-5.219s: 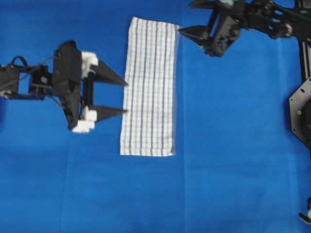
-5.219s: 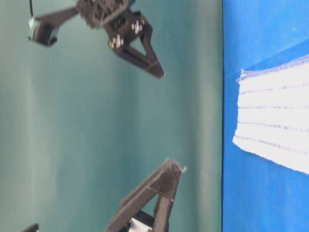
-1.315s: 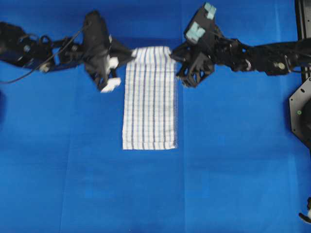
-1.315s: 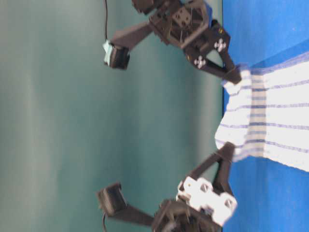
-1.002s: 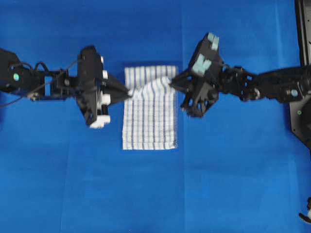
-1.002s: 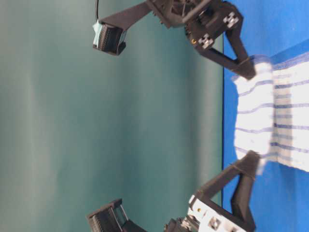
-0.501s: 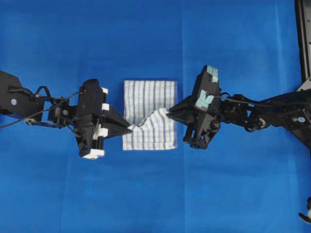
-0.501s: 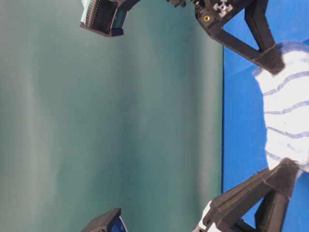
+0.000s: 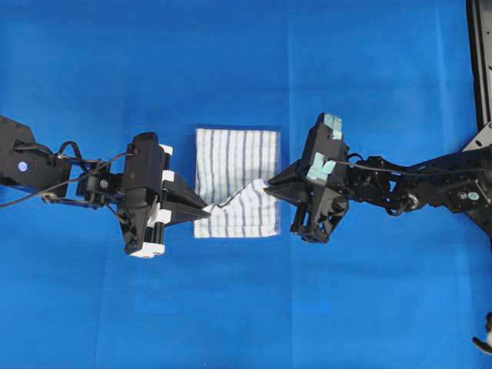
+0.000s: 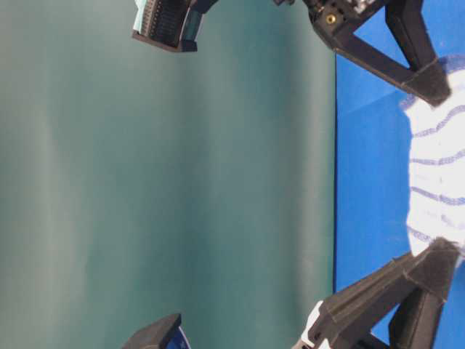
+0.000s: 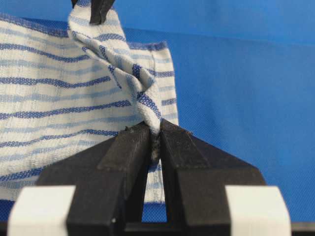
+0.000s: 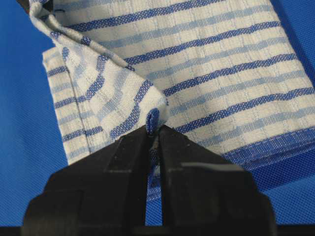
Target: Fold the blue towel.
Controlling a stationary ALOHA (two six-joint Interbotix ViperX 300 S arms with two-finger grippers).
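Pinching opposite corners of the white woven blue-striped towel (image 9: 234,181), the black left gripper (image 9: 206,206) and black right gripper (image 9: 267,187) are each clamped shut on cloth. The raised fold is held over the towel's lower half. Bare plain blue table covering (image 9: 246,307) is seen on all sides.

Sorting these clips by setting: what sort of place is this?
Probably a robot lab bench, not a home: a blue table covering, a plain teal backdrop, and two arms whose left claw and right claw each pinch the striped towel.
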